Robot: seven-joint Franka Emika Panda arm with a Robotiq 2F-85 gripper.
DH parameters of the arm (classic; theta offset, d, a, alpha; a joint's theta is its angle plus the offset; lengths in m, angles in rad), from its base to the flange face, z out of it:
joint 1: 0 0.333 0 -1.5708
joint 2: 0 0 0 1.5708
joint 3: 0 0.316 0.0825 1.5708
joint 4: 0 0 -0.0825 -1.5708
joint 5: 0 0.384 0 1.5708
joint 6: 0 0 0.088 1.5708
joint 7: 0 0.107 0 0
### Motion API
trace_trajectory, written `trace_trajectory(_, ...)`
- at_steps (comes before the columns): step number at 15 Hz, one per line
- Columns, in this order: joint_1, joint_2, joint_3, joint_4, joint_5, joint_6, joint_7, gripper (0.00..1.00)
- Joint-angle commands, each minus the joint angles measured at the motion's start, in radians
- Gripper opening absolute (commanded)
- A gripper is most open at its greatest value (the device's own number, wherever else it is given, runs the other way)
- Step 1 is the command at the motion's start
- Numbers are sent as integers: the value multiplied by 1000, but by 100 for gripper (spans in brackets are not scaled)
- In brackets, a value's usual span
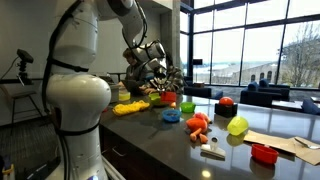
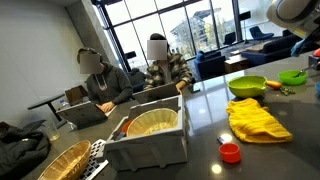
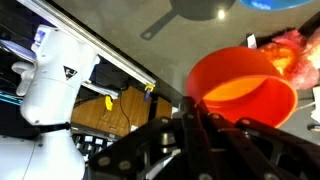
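In the wrist view my gripper [image 3: 193, 110] is shut on the near rim of an orange plastic bowl [image 3: 245, 85], with both fingers pinched together over its edge. The bowl tilts so that its glowing inside faces the camera. In an exterior view the gripper [image 1: 158, 88] hangs low over the dark countertop [image 1: 150, 135], close to a yellow cloth [image 1: 128, 107] and a green bowl [image 1: 187, 107]. The arm's base [image 1: 93, 168] fills the left of that view. Only the arm's upper part [image 2: 296, 12] shows in an exterior view.
On the counter lie a blue object [image 1: 171, 116], an orange toy [image 1: 197, 124], a red apple [image 1: 226, 101], a tipped yellow-green bowl [image 1: 237, 126], a small red bowl [image 1: 263, 153] and papers [image 1: 285, 143]. A grey bin [image 2: 150, 140] stands near two seated people. A pan-shaped shadow [image 3: 195, 10] lies beyond the bowl.
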Motion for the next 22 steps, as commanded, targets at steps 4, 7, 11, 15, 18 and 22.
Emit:
trace_trajectory(4,280,66,-335,75,-244,-111,37,1)
trace_trajectory(7,420,119,-487,121,-252,-130,34,1)
trace_trajectory(11,475,113,-471,89,-163,-114,34,1)
trace_trajectory(15,276,68,-199,74,-144,-95,-20,1)
trace_trajectory(18,168,63,-86,73,-90,-70,-132,1)
trace_trajectory(22,74,57,-26,75,-18,-39,-315,1)
